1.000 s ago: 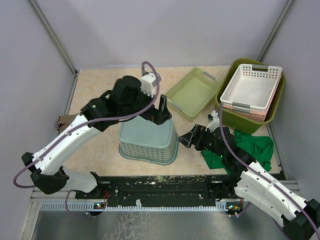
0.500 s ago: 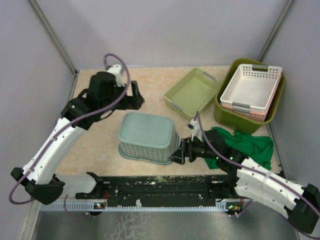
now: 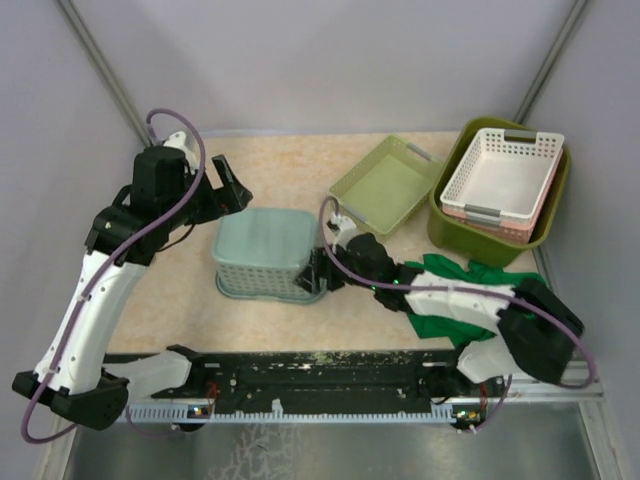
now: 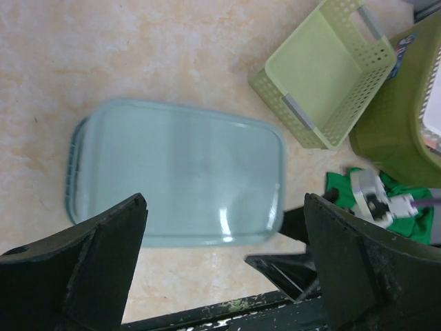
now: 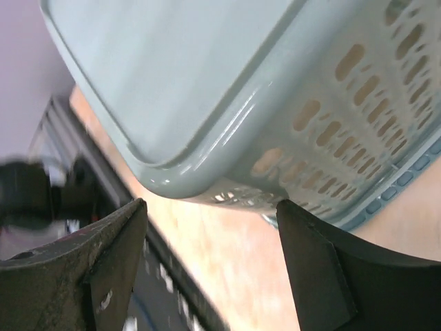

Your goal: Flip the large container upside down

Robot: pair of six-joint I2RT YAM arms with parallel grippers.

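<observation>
The large container (image 3: 455,236), a dark olive-green tub, stands upright at the back right with other baskets nested in it; its side shows in the left wrist view (image 4: 394,117). Neither gripper is near it. A pale teal slotted basket (image 3: 265,250) lies upside down mid-table, also seen in the wrist views (image 4: 179,179) (image 5: 207,89). My left gripper (image 3: 228,182) (image 4: 224,221) is open and empty, above the teal basket's far left side. My right gripper (image 3: 318,270) (image 5: 210,207) is open and empty, at the teal basket's near right corner.
A white basket (image 3: 500,175) sits in a pink one inside the olive tub. A pale yellow-green perforated basket (image 3: 385,185) (image 4: 324,76) stands upright behind the teal one. A green cloth (image 3: 500,290) lies under my right arm. Black rail along the near edge.
My left gripper has swung back to the left. My right gripper has reached left to the basket's corner. The teal basket has slid left.
</observation>
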